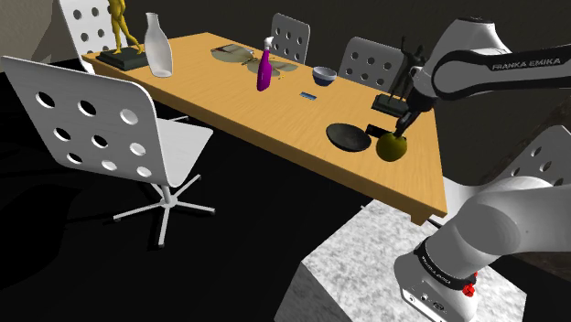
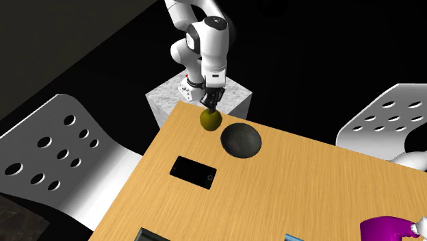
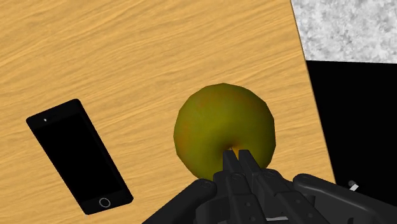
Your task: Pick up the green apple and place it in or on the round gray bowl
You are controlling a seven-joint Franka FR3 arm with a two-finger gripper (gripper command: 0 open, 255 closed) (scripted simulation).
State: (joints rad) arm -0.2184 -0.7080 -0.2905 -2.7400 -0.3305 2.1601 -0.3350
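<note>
Black two-finger pincer (image 3: 236,159): fingers together, tips at the top dimple of the round olive-green apple (image 3: 222,127), which sits directly below it near the edge of the light wooden table (image 3: 159,51). Round dark grey bowl (image 2: 241,140) is just beside the pincer, nothing between. Flat black smartphone (image 3: 79,156) lies near, apart from the apple. Speckled grey stand box (image 3: 347,28) is past the table edge. Apple is near-spherical with no clear long axis; its dimple faces up at the pincer.
</note>
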